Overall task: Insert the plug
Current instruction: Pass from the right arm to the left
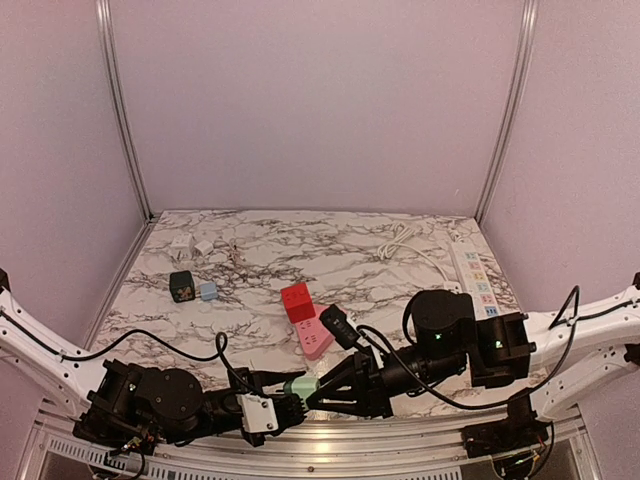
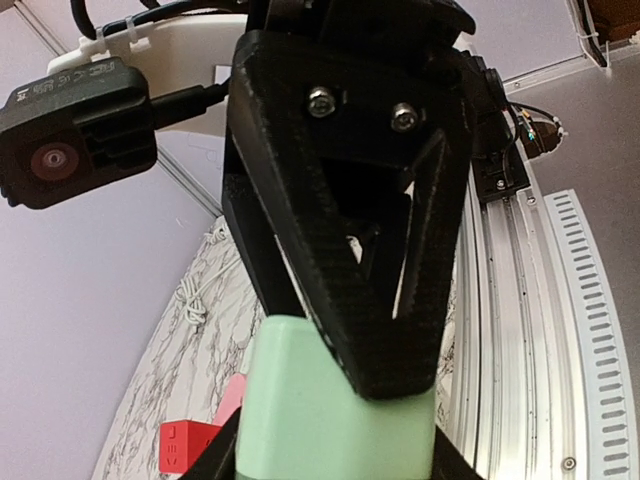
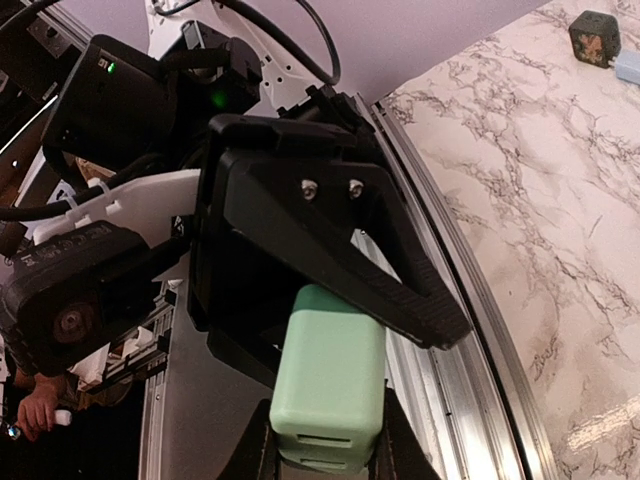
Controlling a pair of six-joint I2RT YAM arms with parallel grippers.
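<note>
Top external: left gripper point(image 1: 287, 394) and right gripper point(image 1: 314, 387) clamp green plug point(image 1: 297, 385) at rail point(image 1: 400, 432).

Soft even light, faint sheen on marble table point(image 3: 590, 440), wide-angle wrist distortion.

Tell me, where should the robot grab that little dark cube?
Probably from straight above, pinching its near and far faces. The dark cube sits flat on the table with its top free, and the light blue block lies close on its right side, leaving little room for a finger there.
</note>
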